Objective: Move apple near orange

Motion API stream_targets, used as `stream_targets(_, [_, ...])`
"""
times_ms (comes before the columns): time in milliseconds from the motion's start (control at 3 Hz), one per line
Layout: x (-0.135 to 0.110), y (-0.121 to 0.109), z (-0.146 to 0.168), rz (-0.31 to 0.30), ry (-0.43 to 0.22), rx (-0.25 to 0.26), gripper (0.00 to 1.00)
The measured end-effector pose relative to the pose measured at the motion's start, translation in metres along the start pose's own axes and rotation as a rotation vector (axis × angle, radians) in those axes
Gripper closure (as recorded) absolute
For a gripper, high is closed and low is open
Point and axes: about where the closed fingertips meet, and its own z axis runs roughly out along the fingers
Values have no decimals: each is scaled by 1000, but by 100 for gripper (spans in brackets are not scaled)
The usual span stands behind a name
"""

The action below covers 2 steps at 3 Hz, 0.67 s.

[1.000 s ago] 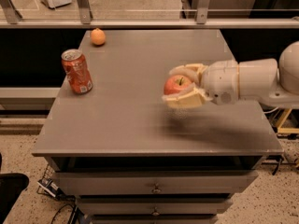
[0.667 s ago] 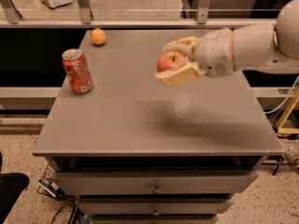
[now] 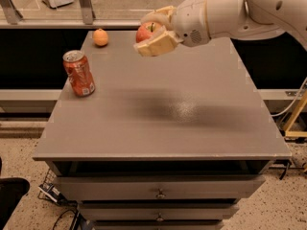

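My gripper [image 3: 154, 31] is shut on the apple [image 3: 147, 32], a red-pink fruit with a yellowish patch, and holds it in the air above the far middle of the grey table [image 3: 163, 104]. The orange [image 3: 100, 37], small and plain orange, sits on the table near its far left corner, to the left of the gripper and apart from the apple. The white arm reaches in from the upper right.
A red soda can [image 3: 79, 73] stands upright near the table's left edge, in front of the orange. Drawers [image 3: 158, 193] run under the table front. A glass railing runs behind the table, and a speckled floor shows around its base.
The gripper has carried the apple up and to the left, from the table's right middle toward the far left, closer to the orange. The can and the orange have not moved.
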Motion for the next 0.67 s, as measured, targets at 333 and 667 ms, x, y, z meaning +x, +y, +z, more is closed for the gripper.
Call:
stream_targets(333, [-3,-27,24,0,-70,32,100])
stream_targets(667, [-3,-52,44,-11,-75,87,100])
